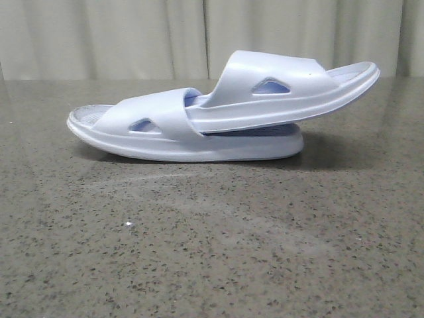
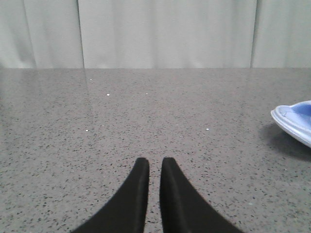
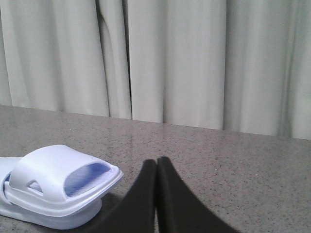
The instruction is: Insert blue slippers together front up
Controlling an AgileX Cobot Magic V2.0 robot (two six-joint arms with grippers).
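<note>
The two pale blue slippers lie on the table in the front view. The lower slipper [image 1: 165, 142] rests flat. The upper slipper [image 1: 285, 86] has one end tucked under the lower one's strap, and its other end tilts up to the right. Neither gripper shows in the front view. My left gripper [image 2: 155, 162] is empty, its fingers almost together, over bare table; a slipper's tip [image 2: 294, 121] shows at the edge of the left wrist view. My right gripper [image 3: 157, 162] is shut and empty, beside the upper slipper's raised end [image 3: 53, 174], not touching it.
The speckled grey table [image 1: 212, 252] runs back to a pale curtain [image 1: 132, 33] along its far edge. Nothing else stands on the table in any view.
</note>
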